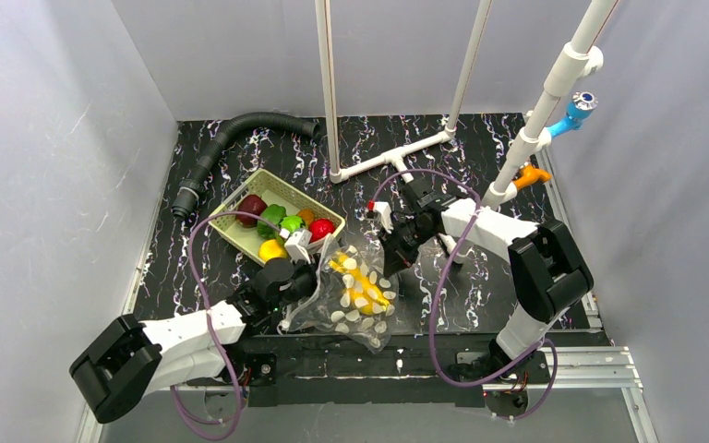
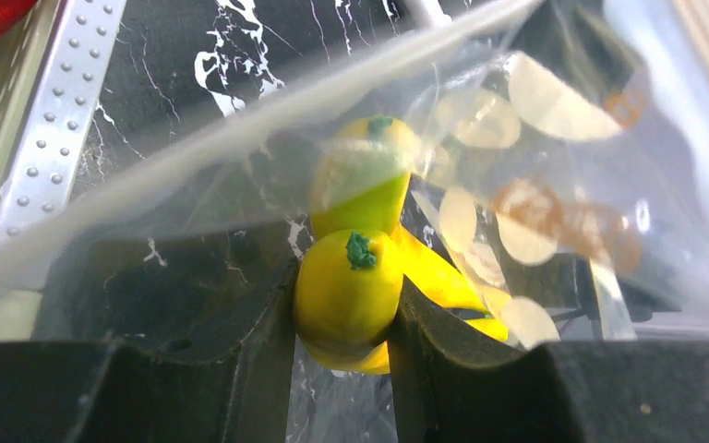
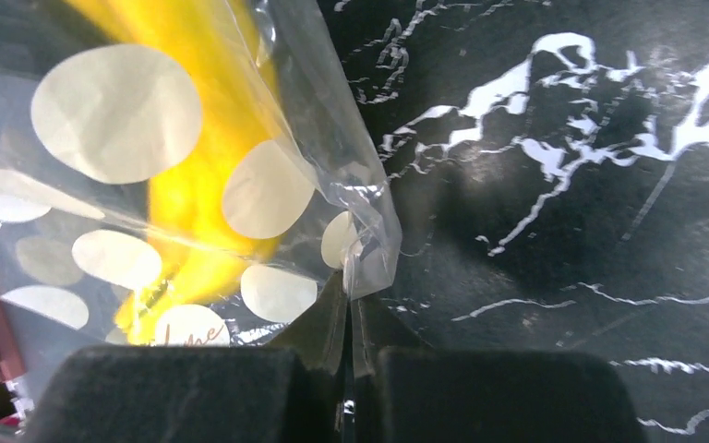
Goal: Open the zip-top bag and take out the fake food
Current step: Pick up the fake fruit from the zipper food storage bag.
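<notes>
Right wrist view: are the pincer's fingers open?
No, the right pincer is shut, pinching the edge of the zip-top bag.

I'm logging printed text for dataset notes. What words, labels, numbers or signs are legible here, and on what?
"...me": gold cursive fragment on an off-white dot of the zip-top bag, right wrist view; its start is hidden, so the whole word is unreadable.
Nothing else legible in any view.

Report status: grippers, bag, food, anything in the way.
Left gripper clamped on banana. Right gripper pinching bag corner. Other food in basket. No obstruction seen.
</notes>
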